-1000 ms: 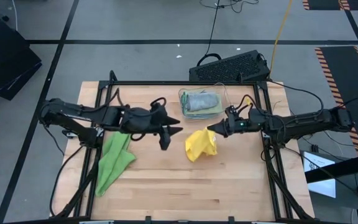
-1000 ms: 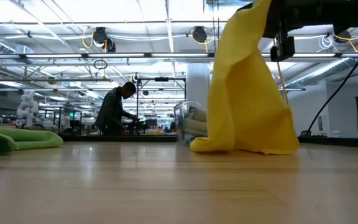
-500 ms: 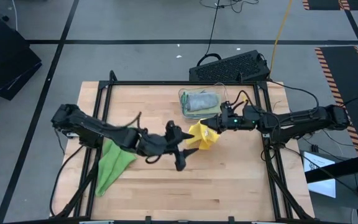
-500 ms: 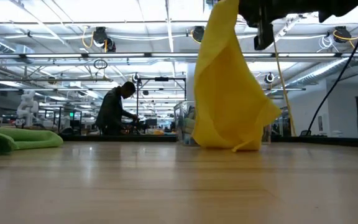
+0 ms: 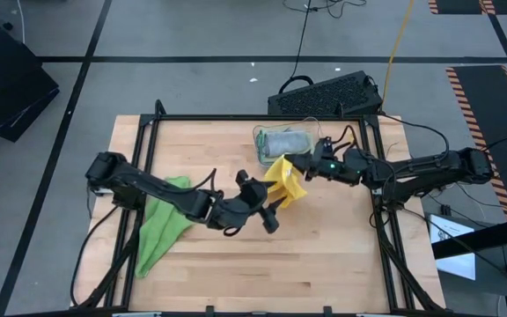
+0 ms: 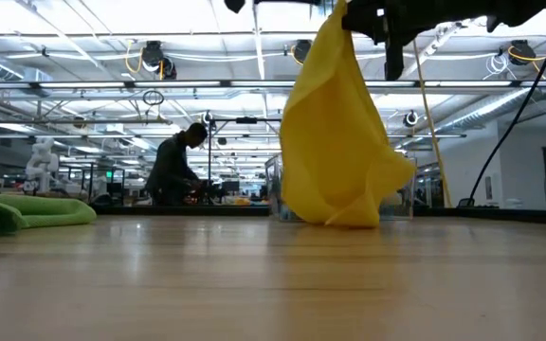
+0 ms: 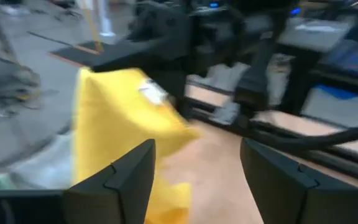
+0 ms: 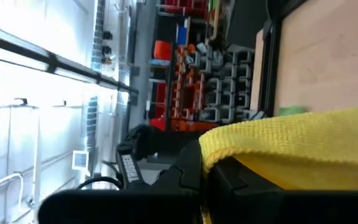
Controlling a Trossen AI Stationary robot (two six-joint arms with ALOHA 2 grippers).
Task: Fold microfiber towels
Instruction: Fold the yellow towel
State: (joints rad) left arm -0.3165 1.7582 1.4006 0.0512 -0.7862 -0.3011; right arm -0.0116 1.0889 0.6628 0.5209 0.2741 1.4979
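— Gripping the yellow towel [image 5: 286,180] by its top edge, the right claw [image 5: 301,171] is clenched on the cloth and holds it up so it hangs in a bunch, its lowest fold at the table [image 5: 324,255].

— And the left claw [image 5: 274,211]?

— Released, fingers [image 7: 120,180] spread apart with nothing between them. It sits just beside the hanging yellow towel, which shows straight ahead of those fingers.

— What lies around the right claw?

— Just behind it stands a clear bin [image 5: 282,143] with a grey towel [image 5: 285,141] inside, on other folded cloths.

— Anything near the left claw?

— Farther back along the left arm, a bright green towel [image 5: 161,226] lies crumpled on the table, well apart from the yellow one.

— Beyond the table?

— A person [image 6: 172,167] stands in the room behind.
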